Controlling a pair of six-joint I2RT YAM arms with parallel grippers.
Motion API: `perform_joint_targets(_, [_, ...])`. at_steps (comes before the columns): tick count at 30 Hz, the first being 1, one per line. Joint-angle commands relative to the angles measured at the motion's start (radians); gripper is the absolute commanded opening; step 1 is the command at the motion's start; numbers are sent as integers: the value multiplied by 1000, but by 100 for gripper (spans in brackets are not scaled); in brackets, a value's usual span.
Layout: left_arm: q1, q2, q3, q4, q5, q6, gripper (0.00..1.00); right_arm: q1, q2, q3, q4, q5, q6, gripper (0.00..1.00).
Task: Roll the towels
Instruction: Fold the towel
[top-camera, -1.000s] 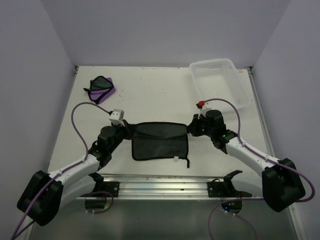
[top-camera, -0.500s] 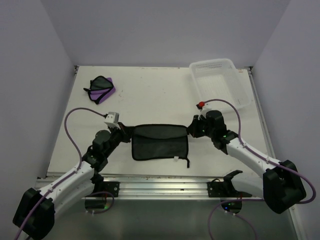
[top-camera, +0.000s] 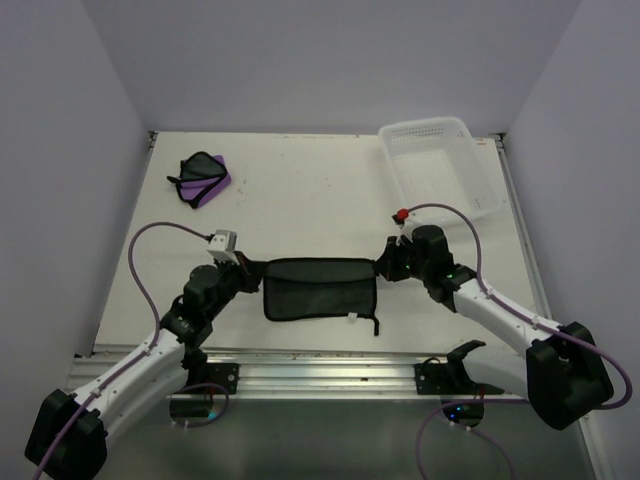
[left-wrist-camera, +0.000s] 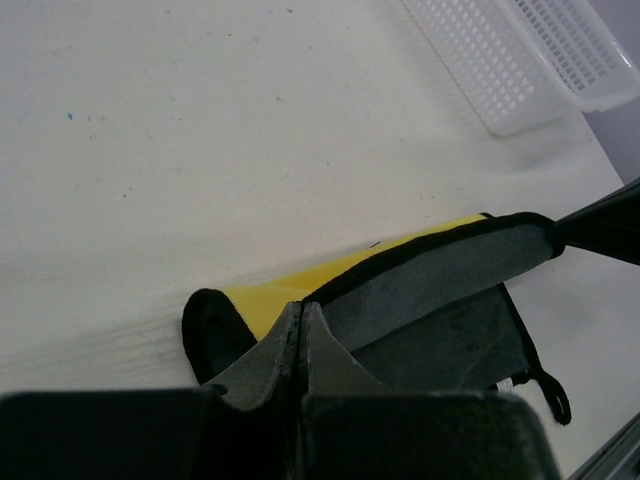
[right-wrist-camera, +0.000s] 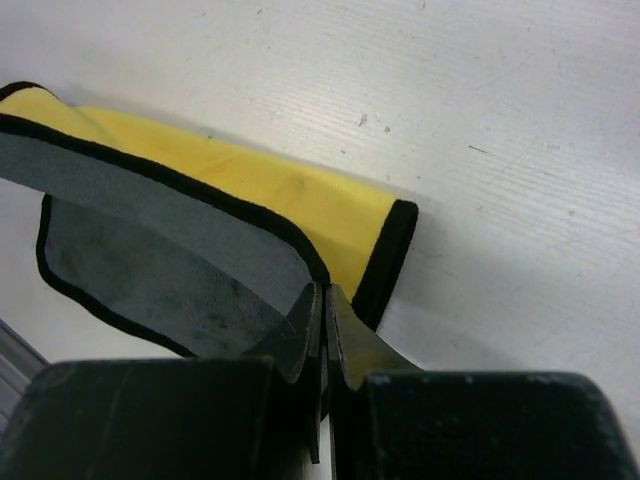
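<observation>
The yellow towel (top-camera: 320, 290) lies at the table's middle front, grey side up, its far edge folded toward me; yellow shows in the left wrist view (left-wrist-camera: 300, 285) and the right wrist view (right-wrist-camera: 270, 190). My left gripper (top-camera: 252, 272) is shut on the folded edge's left corner (left-wrist-camera: 300, 315). My right gripper (top-camera: 385, 266) is shut on its right corner (right-wrist-camera: 322, 295). The purple towel (top-camera: 203, 179) lies crumpled at the far left.
A white perforated basket (top-camera: 440, 165) stands at the far right of the table, also in the left wrist view (left-wrist-camera: 520, 60). A metal rail (top-camera: 320, 370) runs along the near edge. Purple cables loop over both arms.
Both grippers have drawn the towel's far edge toward me, so the fold is narrower and the towel looks shorter. The left arm has swung back.
</observation>
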Motion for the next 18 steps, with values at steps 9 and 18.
perform_joint_targets(9, [1,-47,-64,-41,8,-49,0,3,-84,-44,-28,-23,17,0])
perform_joint_targets(18, [-1,-87,-60,-117,-8,-77,0,3,-102,-82,-20,-47,43,0])
